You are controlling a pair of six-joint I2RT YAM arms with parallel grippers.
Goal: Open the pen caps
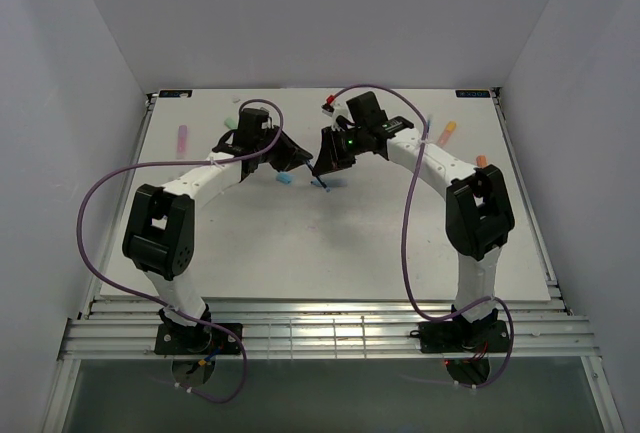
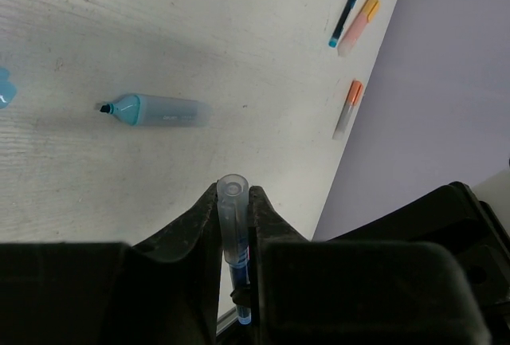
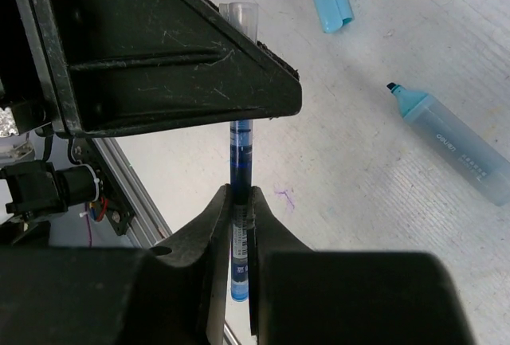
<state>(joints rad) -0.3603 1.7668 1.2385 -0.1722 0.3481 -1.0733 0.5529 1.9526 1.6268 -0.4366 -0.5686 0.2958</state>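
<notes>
A thin dark blue pen [image 3: 241, 162] is held between both grippers above the table. My left gripper [image 2: 233, 197] is shut on its clear cap [image 2: 232, 217], whose closed end sticks out past the fingertips. My right gripper [image 3: 241, 200] is shut on the pen's body. Cap and body lie in one line; the joint is hidden behind the left finger [image 3: 159, 50]. In the top view the left gripper [image 1: 298, 160] and the right gripper [image 1: 322, 167] meet at mid-table. An uncapped light blue highlighter [image 2: 155, 110] lies on the table, its loose cap [image 3: 332, 0] apart from it.
At the far right of the table lie a blue pen [image 2: 349, 6], a pink and orange highlighter [image 2: 358, 25] and an orange-capped one [image 2: 347, 107]. A pink highlighter [image 1: 183, 137] lies at the far left. Grey walls stand on three sides.
</notes>
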